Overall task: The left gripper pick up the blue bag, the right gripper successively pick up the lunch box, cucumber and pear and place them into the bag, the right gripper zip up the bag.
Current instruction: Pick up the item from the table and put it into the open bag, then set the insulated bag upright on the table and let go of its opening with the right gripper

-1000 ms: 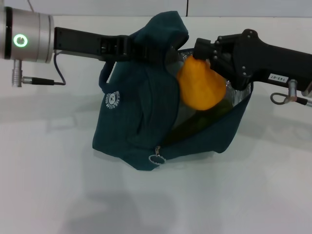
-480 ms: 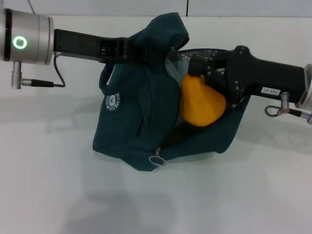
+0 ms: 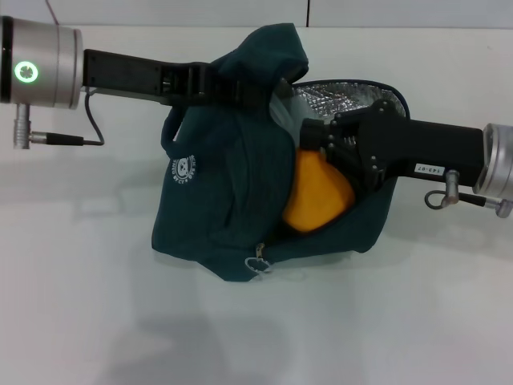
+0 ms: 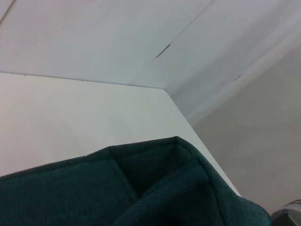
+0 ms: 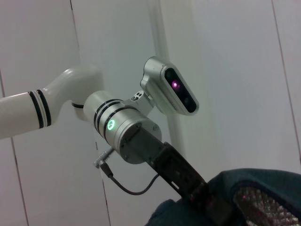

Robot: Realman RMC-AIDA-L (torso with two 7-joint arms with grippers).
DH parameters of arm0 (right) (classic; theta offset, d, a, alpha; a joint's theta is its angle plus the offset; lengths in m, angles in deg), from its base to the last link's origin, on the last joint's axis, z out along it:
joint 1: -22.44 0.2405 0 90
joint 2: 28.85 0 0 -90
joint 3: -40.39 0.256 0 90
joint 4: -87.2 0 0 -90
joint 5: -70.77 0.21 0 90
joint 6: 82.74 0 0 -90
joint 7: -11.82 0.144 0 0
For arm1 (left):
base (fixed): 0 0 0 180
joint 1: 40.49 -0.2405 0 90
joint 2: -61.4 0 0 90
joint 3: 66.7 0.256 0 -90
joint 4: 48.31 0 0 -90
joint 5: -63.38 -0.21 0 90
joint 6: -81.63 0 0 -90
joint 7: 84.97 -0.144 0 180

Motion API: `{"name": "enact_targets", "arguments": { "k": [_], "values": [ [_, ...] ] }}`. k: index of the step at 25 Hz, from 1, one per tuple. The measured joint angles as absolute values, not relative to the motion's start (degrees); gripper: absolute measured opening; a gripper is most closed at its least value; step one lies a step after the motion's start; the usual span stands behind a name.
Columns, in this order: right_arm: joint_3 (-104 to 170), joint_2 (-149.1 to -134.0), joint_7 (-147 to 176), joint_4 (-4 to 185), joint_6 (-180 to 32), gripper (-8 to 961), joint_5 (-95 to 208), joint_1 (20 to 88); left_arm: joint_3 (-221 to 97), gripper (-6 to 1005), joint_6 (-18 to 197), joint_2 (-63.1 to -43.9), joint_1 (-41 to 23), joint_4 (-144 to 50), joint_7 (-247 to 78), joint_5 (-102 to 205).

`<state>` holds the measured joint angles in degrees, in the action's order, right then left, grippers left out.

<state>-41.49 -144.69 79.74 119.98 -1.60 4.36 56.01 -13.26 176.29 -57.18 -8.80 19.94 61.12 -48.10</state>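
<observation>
While the left gripper (image 3: 255,90) pinched the blue bag's (image 3: 224,192) top edge at twelve o'clock, the right gripper (image 3: 314,143), clamped on the pear (image 3: 314,196), reached from three o'clock into its foil-lined mouth.

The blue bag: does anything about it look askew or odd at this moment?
The blue bag sags sideways: the left gripper holds up only its top edge, so the mouth gapes toward the right gripper, which puts in the pear. Nothing is spilled.

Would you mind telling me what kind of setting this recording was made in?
Probably a robot test bench in a lab, not a home: a bare white table, plain white wall panels, and only the blue bag as a prop.
</observation>
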Motion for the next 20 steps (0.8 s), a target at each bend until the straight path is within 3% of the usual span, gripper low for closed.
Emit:
{"name": "enact_targets", "arguments": {
  "k": [15,20],
  "values": [
    [-41.0,-144.69,78.3,119.9,-1.2,161,5.0,54.8,-13.3,56,176.3,-57.12,-8.9,19.6,61.1,-48.0],
    [-39.5,-144.24,78.3,120.2,-0.6,326,6.2,53.9,-13.3,56,176.2,-57.0,-8.9,19.6,61.1,-48.0]
  ]
}}
